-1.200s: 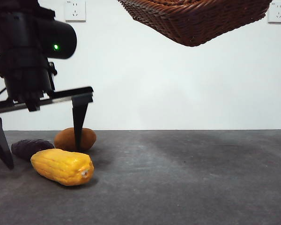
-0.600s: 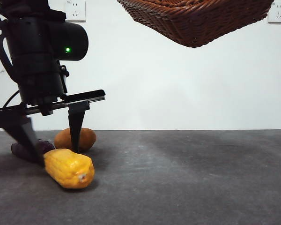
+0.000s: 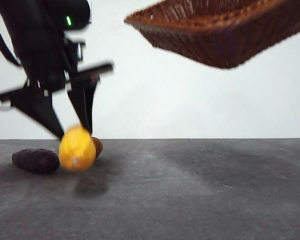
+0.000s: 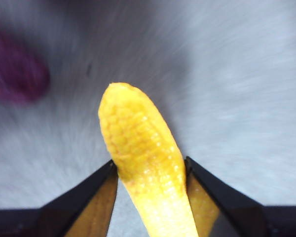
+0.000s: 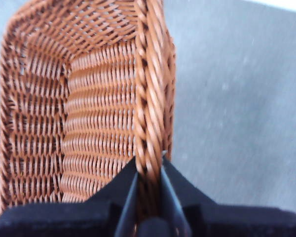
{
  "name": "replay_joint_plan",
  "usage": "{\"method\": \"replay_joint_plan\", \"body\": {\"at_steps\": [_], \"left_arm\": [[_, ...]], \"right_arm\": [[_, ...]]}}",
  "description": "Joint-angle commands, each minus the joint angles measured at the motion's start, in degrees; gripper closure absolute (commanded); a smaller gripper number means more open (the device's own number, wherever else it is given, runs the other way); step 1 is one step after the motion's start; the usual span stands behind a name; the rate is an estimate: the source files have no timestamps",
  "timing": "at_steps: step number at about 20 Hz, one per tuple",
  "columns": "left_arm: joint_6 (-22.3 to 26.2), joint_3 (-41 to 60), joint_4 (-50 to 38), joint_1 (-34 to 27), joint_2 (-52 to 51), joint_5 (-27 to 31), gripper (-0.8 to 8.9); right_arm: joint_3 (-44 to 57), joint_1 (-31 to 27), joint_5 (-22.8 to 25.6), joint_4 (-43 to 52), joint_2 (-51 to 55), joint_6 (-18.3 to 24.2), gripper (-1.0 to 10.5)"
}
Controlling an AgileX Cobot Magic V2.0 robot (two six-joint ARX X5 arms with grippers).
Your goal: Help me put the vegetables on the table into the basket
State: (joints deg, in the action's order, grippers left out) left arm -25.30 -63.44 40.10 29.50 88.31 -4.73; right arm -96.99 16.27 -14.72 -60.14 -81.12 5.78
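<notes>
My left gripper is shut on the yellow corn cob, which hangs just above the dark grey table; the left wrist view shows the corn cob pinched between both jaws of that gripper. The purple sweet potato lies on the table at the left, also blurred in the wrist view. The orange-brown potato peeks out behind the corn. My right gripper is shut on the rim of the woven basket, and the basket hangs tilted high at the upper right.
A white wall stands behind the table. The left arm's dark body fills the upper left of the front view.
The left gripper closed on the corn cob and lifted it off the table, turning it end-on. The basket shifted and tilted, showing more of its inside.
</notes>
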Motion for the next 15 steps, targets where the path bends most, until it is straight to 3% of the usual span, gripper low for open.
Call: {"method": "replay_joint_plan", "body": {"at_steps": [1, 4, 9, 12, 15], "left_arm": [[6.8, 0.0, -0.1, 0.2, -6.2, 0.2, 8.22], [10.4, 0.0, 2.1, 0.2, -16.2, 0.2, 8.22], [10.9, 0.0, 2.8, 0.6, -30.4, -4.9, 8.22], [10.5, 0.0, 2.4, 2.1, -32.4, -6.2, 8.22], [10.3, 0.0, -0.6, 5.1, -28.0, -7.1, 8.22]], "right_arm": [[5.5, -0.8, -0.2, 2.3, 0.3, -2.3, 9.6], [13.4, -1.0, -0.4, 7.4, 0.3, -5.8, 9.6], [28.1, 0.0, -3.9, 20.7, 0.3, -14.2, 9.6], [35.5, 2.5, -5.4, 29.6, 0.3, -20.1, 9.6], [37.3, 7.3, -4.7, 34.1, 0.3, -23.3, 9.6]]}}
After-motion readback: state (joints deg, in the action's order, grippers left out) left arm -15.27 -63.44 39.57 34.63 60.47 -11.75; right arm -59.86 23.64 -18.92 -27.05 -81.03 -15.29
